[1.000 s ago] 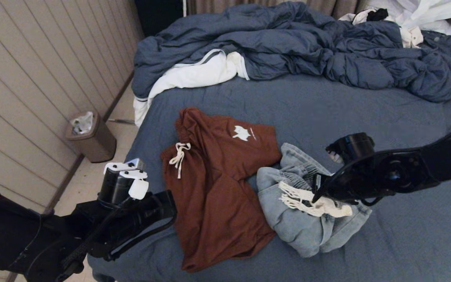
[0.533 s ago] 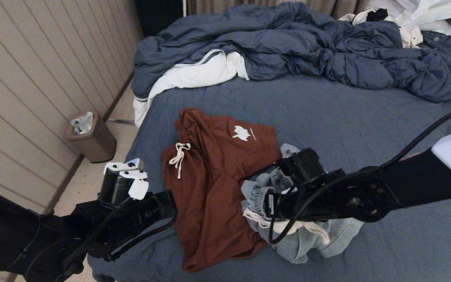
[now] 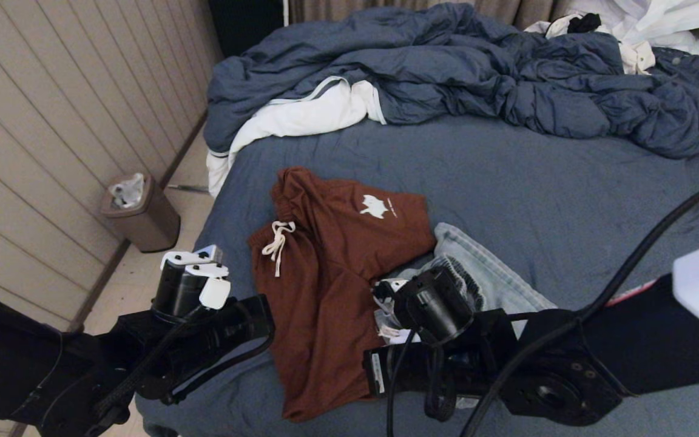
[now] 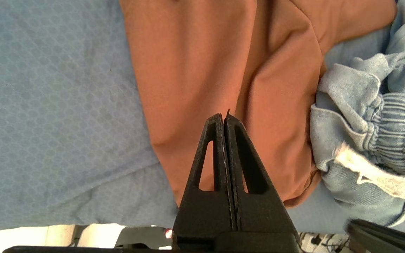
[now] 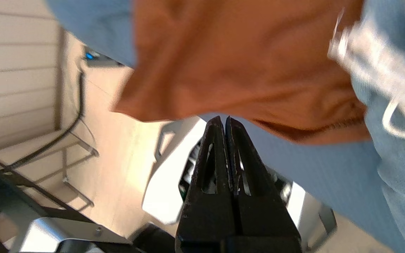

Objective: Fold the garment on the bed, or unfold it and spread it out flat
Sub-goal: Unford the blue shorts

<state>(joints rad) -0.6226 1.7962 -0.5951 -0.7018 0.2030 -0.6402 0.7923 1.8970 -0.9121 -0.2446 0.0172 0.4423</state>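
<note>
On the slate-blue bed (image 3: 507, 182) lie rust-brown shorts (image 3: 331, 273) with a white drawstring and a white logo. Beside them on the right is a light-blue garment (image 3: 495, 276) with a ribbed waistband, partly hidden under my right arm (image 3: 507, 364). The right gripper (image 5: 222, 121) is shut and holds nothing. It hangs over the lower part of the brown shorts (image 5: 244, 63), near the hem. My left gripper (image 4: 223, 117) is shut and empty. It is poised over the brown shorts (image 4: 202, 70), near their lower left part. The left arm (image 3: 204, 328) sits at the bed's near left corner.
A rumpled blue duvet (image 3: 446, 67) with white lining fills the far side of the bed. White clothes (image 3: 647, 24) lie at the back right. A brown bin (image 3: 140, 212) stands on the floor by the panelled wall on the left.
My right arm has swung left and toward the bed's near edge, off the light-blue garment. That garment has shifted, and one leg now lies flatter. The left arm has not moved.
</note>
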